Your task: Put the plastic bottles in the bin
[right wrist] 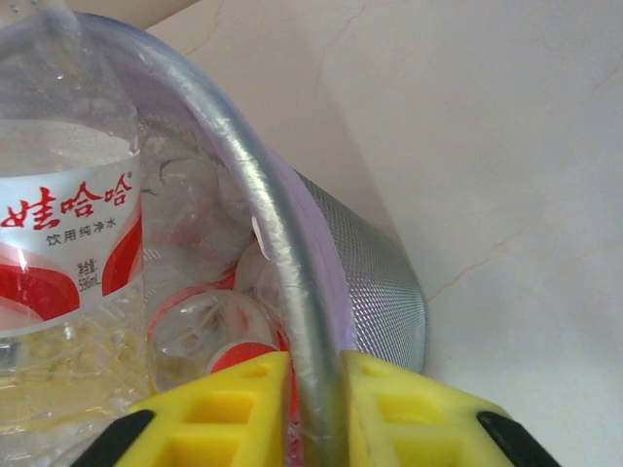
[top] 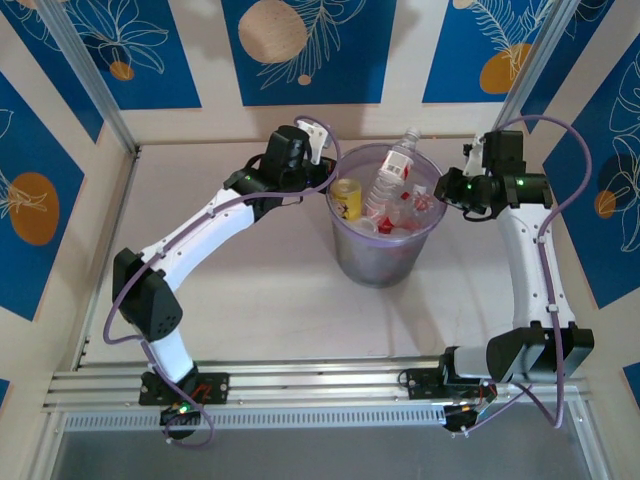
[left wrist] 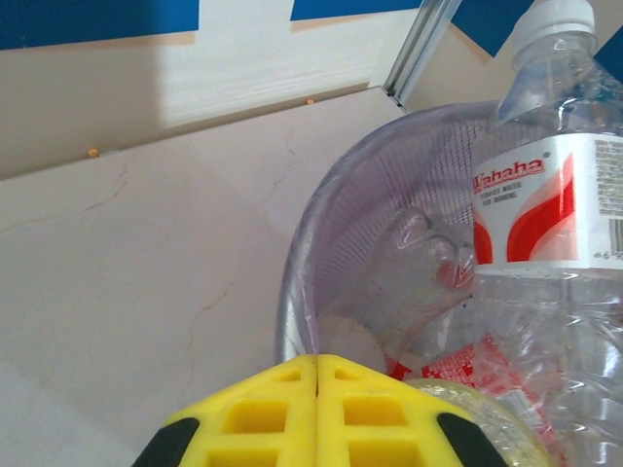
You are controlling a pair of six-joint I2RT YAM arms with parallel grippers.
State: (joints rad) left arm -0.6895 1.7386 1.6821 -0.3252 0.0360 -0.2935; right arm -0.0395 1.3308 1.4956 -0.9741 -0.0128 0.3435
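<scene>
The bin [top: 385,265], a round lavender-grey bucket, stands mid-table and holds several plastic bottles. A tall clear bottle [top: 395,170] with a red and white label and a white cap sticks up above the rim. A yellow bottle [top: 347,198] leans inside at the left. My left gripper [top: 328,178] is shut on the thin liner at the bin's left rim [left wrist: 292,282], its yellow fingers [left wrist: 263,413] pressed together. My right gripper [right wrist: 316,365] is shut on the bin's right rim [right wrist: 282,243], one finger inside and one outside. Crushed red-labelled bottles [right wrist: 204,331] lie below the tall bottle [right wrist: 68,224].
Pale walls with blue panels close in the table at the back and sides. A metal post [left wrist: 419,49] rises behind the bin. Bare tabletop [top: 270,310] lies between the bin and the arm bases.
</scene>
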